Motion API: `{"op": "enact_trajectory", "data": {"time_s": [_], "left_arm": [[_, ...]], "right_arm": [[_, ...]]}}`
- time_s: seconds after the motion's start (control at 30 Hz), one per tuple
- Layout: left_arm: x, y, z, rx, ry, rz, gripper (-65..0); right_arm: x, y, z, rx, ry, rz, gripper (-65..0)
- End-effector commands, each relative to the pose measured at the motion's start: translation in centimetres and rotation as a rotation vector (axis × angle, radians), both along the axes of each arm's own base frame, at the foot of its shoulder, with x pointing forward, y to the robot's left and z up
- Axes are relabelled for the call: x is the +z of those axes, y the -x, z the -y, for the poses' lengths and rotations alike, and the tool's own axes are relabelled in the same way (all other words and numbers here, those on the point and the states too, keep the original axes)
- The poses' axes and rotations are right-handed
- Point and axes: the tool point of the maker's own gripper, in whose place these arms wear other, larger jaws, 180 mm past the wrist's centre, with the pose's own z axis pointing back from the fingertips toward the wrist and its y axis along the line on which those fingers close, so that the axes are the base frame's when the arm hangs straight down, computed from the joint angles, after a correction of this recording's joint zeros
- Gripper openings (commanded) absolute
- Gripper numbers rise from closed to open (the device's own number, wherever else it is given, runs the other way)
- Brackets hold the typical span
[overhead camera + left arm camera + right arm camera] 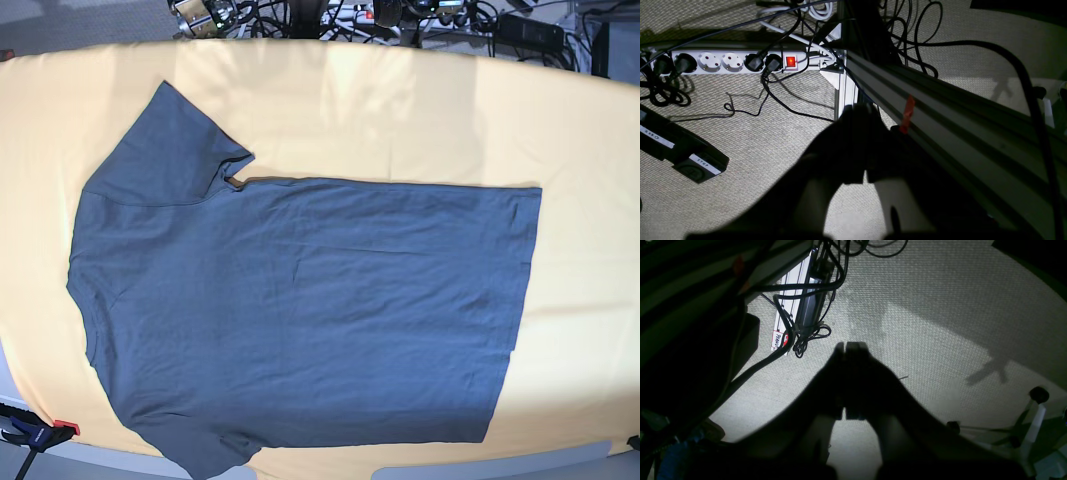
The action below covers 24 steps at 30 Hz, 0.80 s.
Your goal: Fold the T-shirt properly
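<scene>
The slate blue-grey cotton T-shirt [300, 310] is spread flat on the yellow-orange cloth [580, 150], collar left. Both the left gripper [862, 110] and right gripper [845, 348] are closed, empty, over carpet. A first fold is best begun from the sleeves.

Slate-blue T-shirt [300, 310] flat, unfolded, collar leftward; sleeves spread

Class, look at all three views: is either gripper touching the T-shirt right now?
Apart. The base view shows the T-shirt flat on the yellow-orange cloth with no arm near it; both wrist views show shut jaws over carpet, left gripper, right gripper.
</scene>
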Motion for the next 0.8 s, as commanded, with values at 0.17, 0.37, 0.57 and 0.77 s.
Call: {"op": "enact_trajectory", "data": {"time_s": [0.17, 0.37, 0.57, 0.77], "left_arm": [[0.0, 0.4, 0.0, -0.01, 0.007, -0.026, -65.0], [-0.1, 4.0, -1.9, -0.061, -0.012, -0.14, -65.0], [1.5, 8.7, -5.5, -0.186, -0.042, -0.162, -65.0], [5.6, 11.8, -4.6, -0.31, 0.038, -0.127, -65.0]], "right_arm": [[0.1, 0.2, -0.1, 0.008, -0.014, -0.023, -65.0], [0.4, 5.4, 0.9, 0.052, -0.054, -0.171, -65.0], [1.4, 11.9, 3.6, 0.075, -0.057, -0.263, -65.0], [4.1, 14.2, 5.9, 0.157, -0.071, -0.238, -65.0]]}}
